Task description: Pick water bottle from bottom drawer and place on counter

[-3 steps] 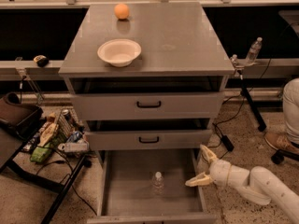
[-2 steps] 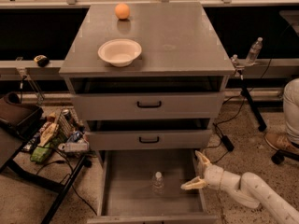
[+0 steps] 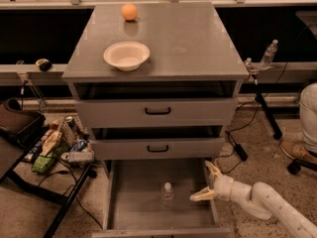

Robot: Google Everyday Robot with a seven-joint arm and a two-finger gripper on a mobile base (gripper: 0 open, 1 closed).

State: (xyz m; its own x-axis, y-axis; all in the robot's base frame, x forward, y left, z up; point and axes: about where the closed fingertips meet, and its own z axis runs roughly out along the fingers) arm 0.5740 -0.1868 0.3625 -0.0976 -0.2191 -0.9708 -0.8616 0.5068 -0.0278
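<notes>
The water bottle (image 3: 167, 194), clear with a white cap, stands upright on the grey floor of the open bottom drawer (image 3: 136, 197), near its middle. My gripper (image 3: 206, 180) is open, its pale fingers (image 3: 200, 196) spread over the drawer's right wall, a short way right of the bottle and not touching it. My white arm runs off to the lower right. The counter (image 3: 193, 33) is the glossy grey top of the cabinet, with a faint ring mark.
A white bowl (image 3: 126, 55) and an orange ball (image 3: 129, 11) sit on the counter's left part. Two shut drawers with black handles (image 3: 157, 111) are above the open one. A smaller bottle (image 3: 269, 53) stands at the far right. Clutter (image 3: 57, 144) lies left of the cabinet.
My gripper has moved down over the drawer's right wall, closer to the bottle. The bottle has not moved.
</notes>
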